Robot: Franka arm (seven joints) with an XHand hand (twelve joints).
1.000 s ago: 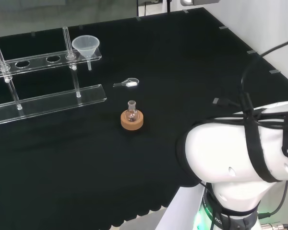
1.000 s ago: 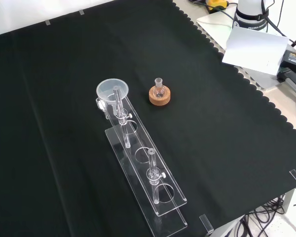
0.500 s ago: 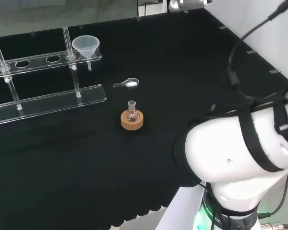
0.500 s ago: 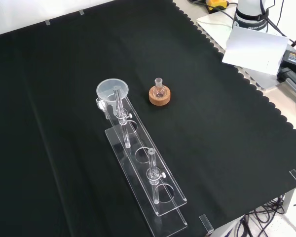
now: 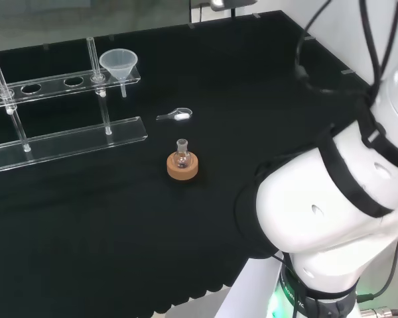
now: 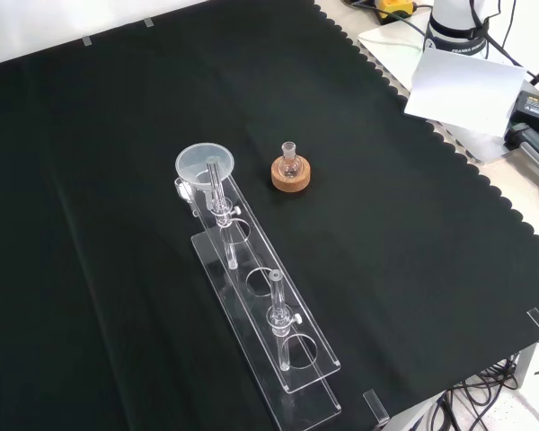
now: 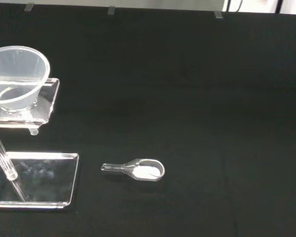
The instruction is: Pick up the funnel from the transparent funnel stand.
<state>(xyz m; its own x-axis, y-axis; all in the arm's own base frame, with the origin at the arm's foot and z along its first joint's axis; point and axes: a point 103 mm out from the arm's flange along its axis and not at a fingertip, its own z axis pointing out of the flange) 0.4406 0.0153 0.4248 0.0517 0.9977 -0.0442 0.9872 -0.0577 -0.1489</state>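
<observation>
- While the funnel (image 5: pixel 120 64) sits in the end hole of the transparent funnel stand (image 5: pixel 66 137), its wide mouth opens upward and its thin stem points straight down through the upper shelf, so its long axis is vertical.
- In the head view this end hole is at the right end of the upper shelf; in the front view the funnel (image 6: pixel 205 166) is at the far end of the stand (image 6: pixel 262 314).
- The wrist view shows the funnel (image 7: pixel 16 77) from the side and a little above, with its rim standing above the shelf.
- Whether the hand is released or clenched, one cannot tell from the pictures, and nothing touches the funnel.
- A small clear scoop (image 5: pixel 176 115) with white powder lies flat on the black cloth (image 5: pixel 252 99), near the funnel end of the stand.
- A small round flask (image 5: pixel 182 156) stands upright on a cork ring (image 5: pixel 183 167), apart from the stand and nearer to the arm (image 5: pixel 331 199) in the head view.
</observation>
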